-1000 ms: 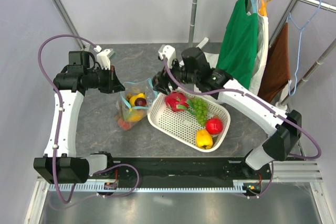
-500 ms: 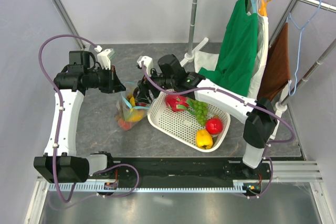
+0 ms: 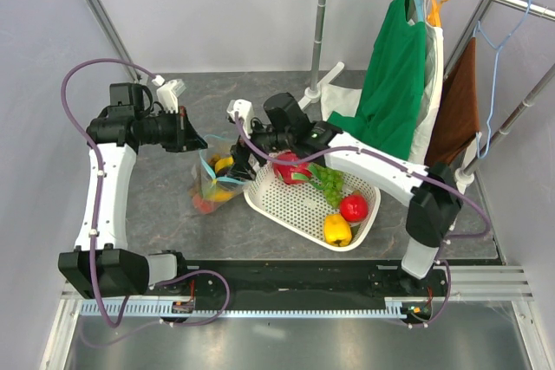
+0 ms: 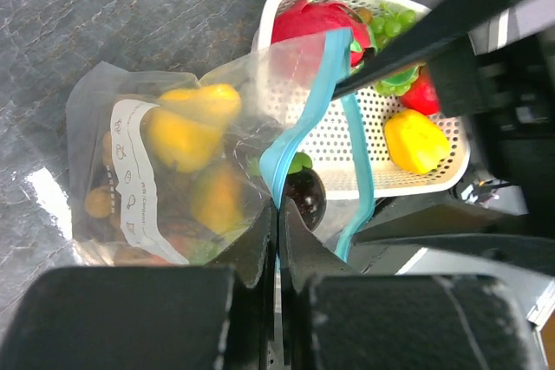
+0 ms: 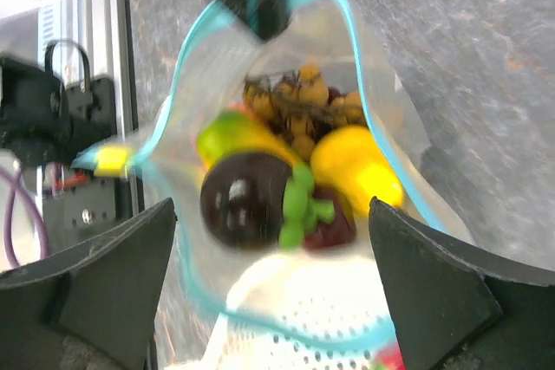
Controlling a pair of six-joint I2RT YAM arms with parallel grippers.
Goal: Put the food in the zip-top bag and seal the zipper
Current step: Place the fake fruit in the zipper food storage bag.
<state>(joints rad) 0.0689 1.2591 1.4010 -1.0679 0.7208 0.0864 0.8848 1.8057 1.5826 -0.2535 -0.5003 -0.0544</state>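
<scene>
left fingers (image 4: 199,318) pinched shut on zipper (image 4: 299,127) | right fingers (image 5: 95,301) wide open, empty, straight over bag (image 4: 95,119) mouth | basket (image 3: 295,207) just beside it, nearer right fingers

The grey, marble-patterned worktop (image 3: 165,214) carries a clear zip-top bag (image 3: 214,186) standing on its bottom toward the left. A white perforated basket (image 3: 295,205) sits just beside the bag on its right. Something white and crumpled (image 3: 340,99) lies at the far edge.
</scene>
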